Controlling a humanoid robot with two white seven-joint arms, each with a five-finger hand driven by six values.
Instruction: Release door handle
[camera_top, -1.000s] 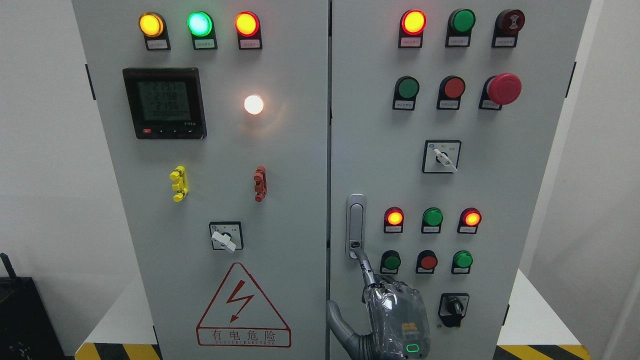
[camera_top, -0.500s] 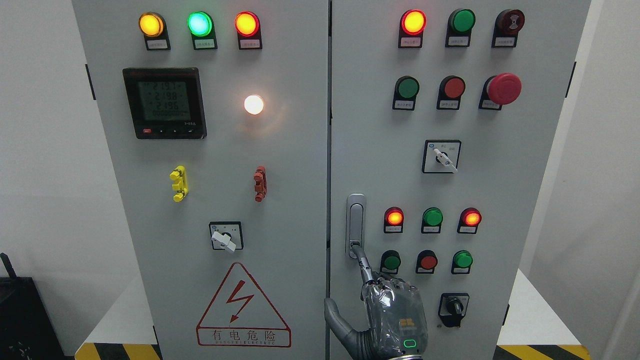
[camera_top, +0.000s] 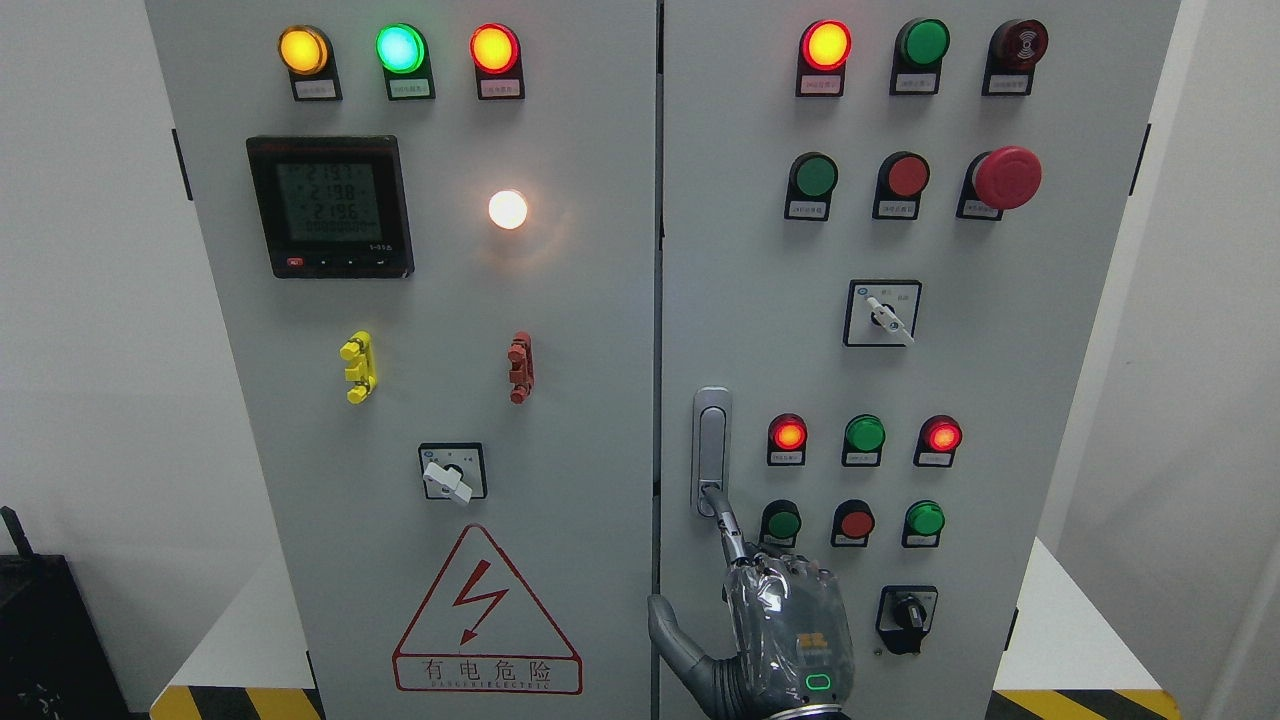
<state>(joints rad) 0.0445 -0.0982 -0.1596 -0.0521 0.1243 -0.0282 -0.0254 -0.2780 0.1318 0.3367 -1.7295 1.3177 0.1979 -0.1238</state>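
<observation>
A: Left cabinet door (camera_top: 560, 300): no change noted. The door handle (camera_top: 711, 440) sits at the left edge of the right door, upright and flush in its housing, same as a second ago.

B: And the right hand (camera_top: 785, 630)?

A: It has moved slightly. A second ago the index finger (camera_top: 728, 525) tip was seen just under the handle's lower end; now it is planted on the release button (camera_top: 709, 489) at the handle's bottom. Almost nothing has moved in the last half second.

B: Fingers?

A: Only the index is extended. The rest are curled, the thumb (camera_top: 668, 625) is held out to the left, and nothing is gripped.

B: So contact is made, but no pop-out is seen.

A: Correct. The latch is judged not yet released; more press is probably needed. Slip-off toward the green push button (camera_top: 781, 522) should be watched. The left hand is not seen.
</observation>
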